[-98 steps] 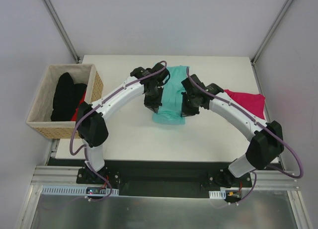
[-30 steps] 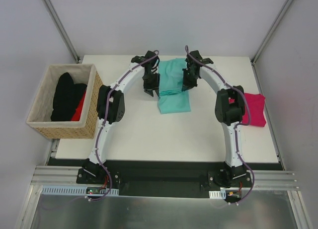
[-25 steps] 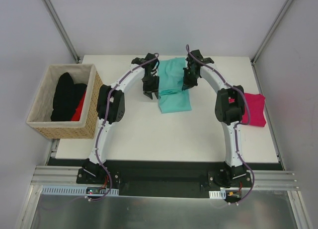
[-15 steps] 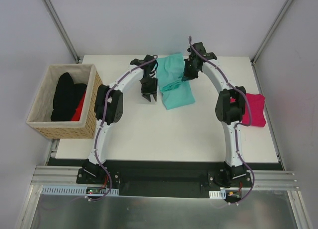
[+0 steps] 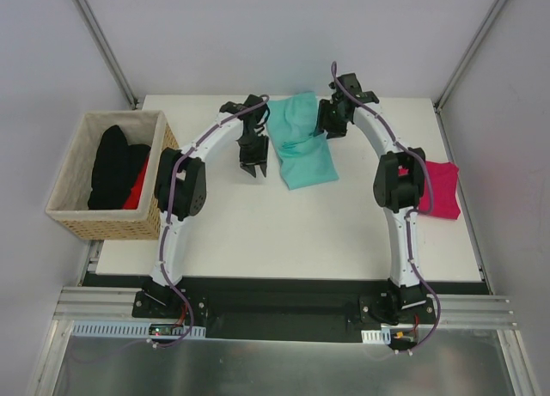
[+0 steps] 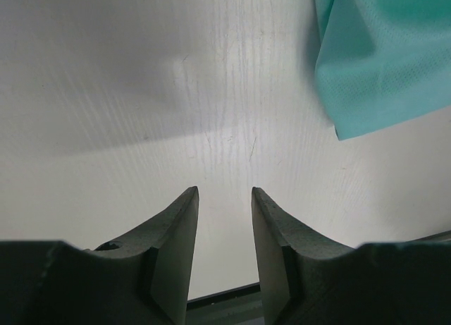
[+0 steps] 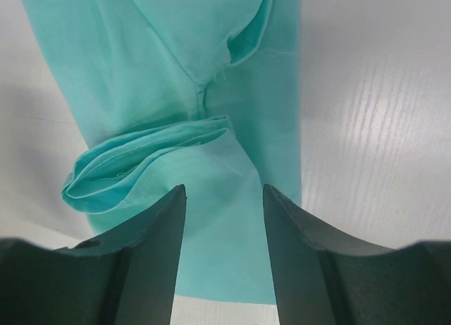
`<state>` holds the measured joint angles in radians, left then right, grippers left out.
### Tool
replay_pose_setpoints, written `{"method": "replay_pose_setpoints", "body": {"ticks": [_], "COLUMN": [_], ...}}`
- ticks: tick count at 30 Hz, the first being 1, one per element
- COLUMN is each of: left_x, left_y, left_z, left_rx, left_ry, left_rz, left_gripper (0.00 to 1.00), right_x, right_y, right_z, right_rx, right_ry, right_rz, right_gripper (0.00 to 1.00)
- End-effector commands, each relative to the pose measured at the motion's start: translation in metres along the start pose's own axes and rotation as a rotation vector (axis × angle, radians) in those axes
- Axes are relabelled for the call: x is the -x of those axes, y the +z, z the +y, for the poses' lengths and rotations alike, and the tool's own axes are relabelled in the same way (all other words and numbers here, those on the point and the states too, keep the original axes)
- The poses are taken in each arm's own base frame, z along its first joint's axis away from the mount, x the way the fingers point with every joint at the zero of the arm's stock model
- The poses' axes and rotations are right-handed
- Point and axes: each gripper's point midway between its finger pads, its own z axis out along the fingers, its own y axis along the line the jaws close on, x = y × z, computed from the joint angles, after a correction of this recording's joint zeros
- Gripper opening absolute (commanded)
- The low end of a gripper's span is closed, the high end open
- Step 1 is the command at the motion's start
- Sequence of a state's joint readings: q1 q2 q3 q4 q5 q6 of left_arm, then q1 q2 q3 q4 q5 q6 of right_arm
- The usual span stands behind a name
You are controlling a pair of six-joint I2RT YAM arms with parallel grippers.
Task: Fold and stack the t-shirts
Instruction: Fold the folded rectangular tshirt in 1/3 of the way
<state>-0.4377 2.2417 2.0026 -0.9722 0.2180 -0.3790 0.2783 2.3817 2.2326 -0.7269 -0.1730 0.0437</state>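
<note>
The teal t-shirt [image 5: 301, 143] lies partly folded at the back middle of the table, its near half turned askew. In the right wrist view the teal t-shirt [image 7: 211, 113] shows a bunched fold beneath my right gripper [image 7: 224, 191], whose jaws stand open above the cloth, holding nothing. That right gripper [image 5: 331, 125] hovers at the shirt's right edge. My left gripper [image 5: 255, 166] is open over bare table just left of the shirt; the left wrist view shows only a corner of the teal t-shirt [image 6: 380, 64] beyond my left gripper [image 6: 224, 192]. A magenta t-shirt [image 5: 440, 190] lies folded at the right edge.
A tan woven basket [image 5: 82, 220] stands off the table's left side with black t-shirts [image 5: 112, 164] and a bit of red cloth [image 5: 137, 194] inside. The white table [image 5: 284, 233] reaches forward to the arm bases.
My right gripper has opened and let go of the teal t-shirt. The shirt's near half has swung askew to the right. My left gripper has moved toward the back.
</note>
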Motion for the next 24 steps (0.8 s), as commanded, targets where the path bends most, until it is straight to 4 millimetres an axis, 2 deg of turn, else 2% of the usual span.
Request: {"method": "replay_pose_setpoints", "body": {"ticks": [1, 3, 4, 5, 6, 7, 9, 11, 14, 16, 17, 18, 20, 24], "left_x": [-0.001, -0.001, 0.0, 0.001, 0.002, 0.003, 0.006, 0.007, 0.009, 0.009, 0.009, 0.009, 0.007, 0.005], "left_y": [-0.027, -0.028, -0.028, -0.029, -0.03, -0.032, -0.034, -0.037, -0.042, -0.043, -0.046, -0.047, -0.051, -0.059], "left_z": [-0.002, -0.004, -0.005, -0.007, -0.008, -0.009, -0.011, -0.014, -0.017, -0.017, -0.017, -0.016, -0.015, -0.013], "left_rx": [0.006, 0.002, -0.003, -0.006, -0.01, -0.014, -0.023, -0.033, -0.042, -0.044, -0.045, -0.039, -0.034, -0.025], "left_ry": [-0.005, -0.007, -0.008, -0.009, -0.009, -0.012, -0.011, -0.01, -0.005, 0.0, 0.003, 0.006, 0.006, 0.011], "left_rz": [-0.05, -0.054, -0.057, -0.063, -0.07, -0.074, -0.085, -0.092, -0.103, -0.107, -0.112, -0.116, -0.123, -0.14], "left_gripper": [0.36, 0.36, 0.36, 0.36, 0.36, 0.36, 0.36, 0.36, 0.36, 0.36, 0.36, 0.36, 0.36, 0.36], "right_x": [0.014, 0.006, 0.008, -0.005, -0.009, -0.009, -0.013, -0.01, -0.011, -0.004, -0.008, -0.003, -0.001, -0.003], "right_y": [-0.03, -0.037, -0.05, -0.048, -0.051, -0.053, -0.058, -0.06, -0.055, -0.057, -0.047, -0.05, -0.044, -0.027], "right_z": [-0.005, -0.007, -0.005, -0.008, -0.008, -0.006, -0.001, 0.003, 0.012, 0.026, 0.029, 0.041, 0.048, 0.062], "right_rx": [0.005, -0.004, -0.002, -0.005, -0.002, 0.01, 0.027, 0.03, 0.049, 0.073, 0.077, 0.091, 0.1, 0.123], "right_ry": [-0.015, -0.013, -0.013, -0.01, -0.008, -0.004, -0.011, -0.016, -0.022, -0.036, -0.039, -0.055, -0.06, -0.055], "right_rz": [-0.053, -0.045, -0.071, -0.043, -0.042, -0.053, -0.047, -0.043, -0.024, -0.034, -0.012, -0.028, -0.026, -0.017], "right_gripper": [0.48, 0.45, 0.43, 0.42, 0.4, 0.32, 0.24, 0.2, 0.19, 0.19, 0.19, 0.19, 0.18, 0.05]}}
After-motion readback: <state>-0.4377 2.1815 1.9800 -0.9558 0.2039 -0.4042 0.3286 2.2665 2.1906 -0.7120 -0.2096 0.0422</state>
